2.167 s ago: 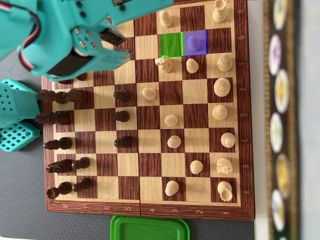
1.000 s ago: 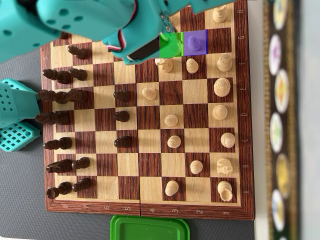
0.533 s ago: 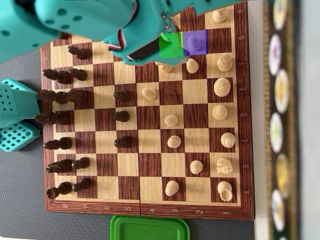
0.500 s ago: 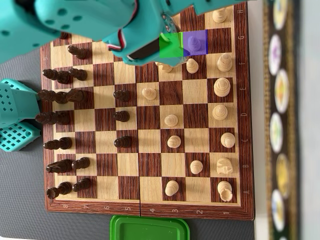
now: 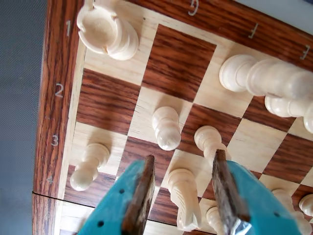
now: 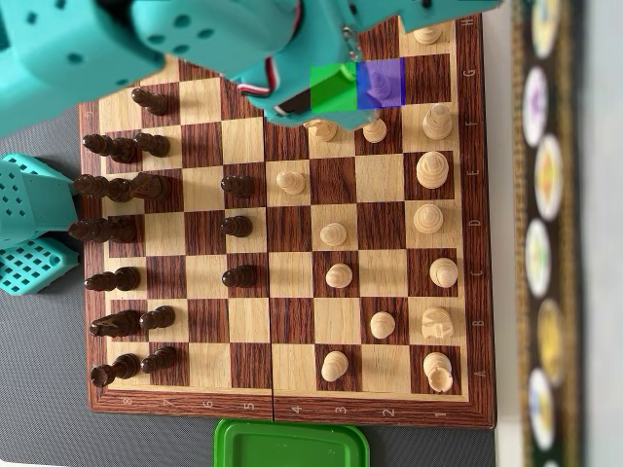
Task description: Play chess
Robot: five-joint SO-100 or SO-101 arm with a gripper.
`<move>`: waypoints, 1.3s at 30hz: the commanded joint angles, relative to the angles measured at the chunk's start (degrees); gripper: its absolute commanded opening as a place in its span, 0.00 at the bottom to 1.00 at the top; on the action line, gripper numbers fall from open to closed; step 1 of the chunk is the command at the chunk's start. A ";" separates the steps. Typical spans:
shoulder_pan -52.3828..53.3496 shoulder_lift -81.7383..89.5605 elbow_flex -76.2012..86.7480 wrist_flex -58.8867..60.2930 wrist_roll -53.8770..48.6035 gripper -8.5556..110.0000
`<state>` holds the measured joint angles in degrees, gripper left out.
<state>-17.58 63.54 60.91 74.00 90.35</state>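
In the wrist view my gripper [image 5: 183, 159] is open, and its two brown-padded teal fingers [image 5: 142, 196] stand either side of a light wooden knight [image 5: 183, 198], with gaps on both sides. Light pawns [image 5: 166, 128] stand just beyond it. In the overhead view the teal arm [image 6: 224, 39] covers the board's top left, and the knight [image 6: 321, 128] peeks out under its edge. A green-marked square [image 6: 333, 86] and a purple-marked square [image 6: 382, 83] with a pawn on it lie right beside it. The chessboard [image 6: 292, 404] holds dark pieces [image 6: 122, 229] on the left and light ones on the right.
A light rook [image 5: 105, 32] stands at the board's corner and tall light pieces [image 5: 264, 76] crowd the wrist view's right. A green container [image 6: 292, 446] sits below the board. The arm's teal base [image 6: 29, 224] is at the left. A patterned strip [image 6: 545, 233] runs along the right.
The arm has swung right and further over the board's top, now covering only a little of the light knight beside the green square. No piece has moved.
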 commanded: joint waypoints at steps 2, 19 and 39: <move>-0.09 0.18 -4.13 -0.35 0.00 0.22; -0.09 -0.26 -4.13 -0.70 0.26 0.19; -0.53 -7.29 -9.76 -0.09 -0.26 0.18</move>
<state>-17.93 55.55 53.44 73.92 90.35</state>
